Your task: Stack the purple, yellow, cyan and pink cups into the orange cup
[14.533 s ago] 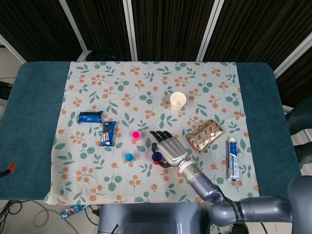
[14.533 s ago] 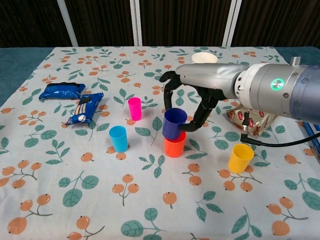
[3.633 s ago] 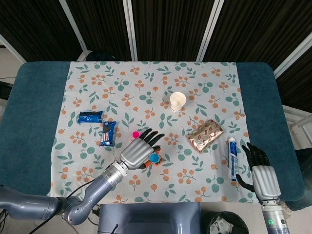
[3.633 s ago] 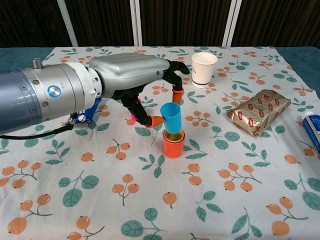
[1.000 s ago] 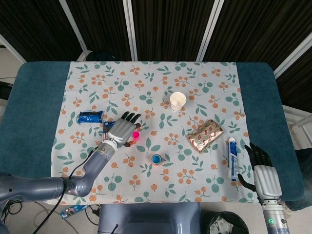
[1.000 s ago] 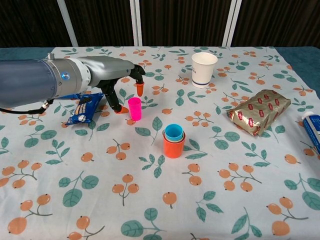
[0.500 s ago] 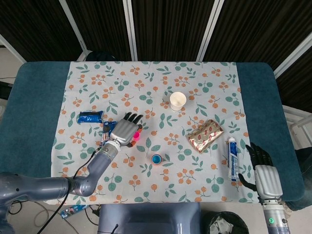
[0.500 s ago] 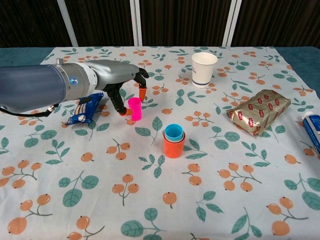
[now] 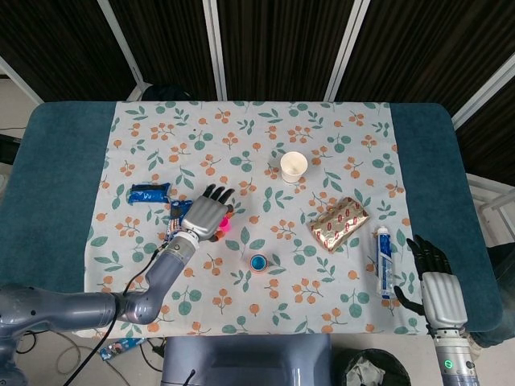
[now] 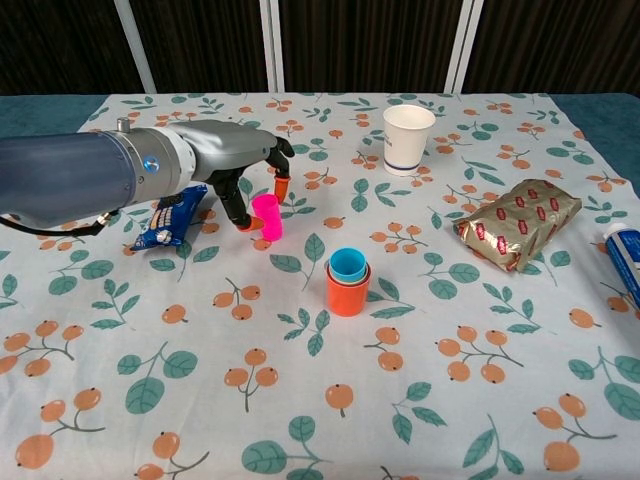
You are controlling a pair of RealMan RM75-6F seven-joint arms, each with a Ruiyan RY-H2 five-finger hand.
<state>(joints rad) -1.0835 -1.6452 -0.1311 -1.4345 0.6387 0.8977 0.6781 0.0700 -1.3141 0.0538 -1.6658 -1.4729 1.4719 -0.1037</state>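
The orange cup (image 10: 347,297) stands mid-table with the cyan cup (image 10: 348,265) nested in its mouth; from the head view the stack (image 9: 259,263) shows a cyan rim. Purple and yellow cups are hidden inside it. The pink cup (image 10: 266,216) stands to its left, slightly tilted. My left hand (image 10: 225,160) wraps around it, thumb at its left base and fingers behind its rim; in the head view the hand (image 9: 205,215) covers only part of the pink cup (image 9: 226,227). My right hand (image 9: 441,299) hangs with fingers apart over the table's near right corner.
A white paper cup (image 10: 408,139) stands at the back. A gold foil packet (image 10: 518,222) and a toothpaste tube (image 10: 625,256) lie to the right. Two blue snack packs (image 9: 150,193) lie left of my left hand, one (image 10: 168,222) right beside it.
My left hand has closed in on the pink cup, which now leans slightly. The orange stack has not moved, but my right hand has.
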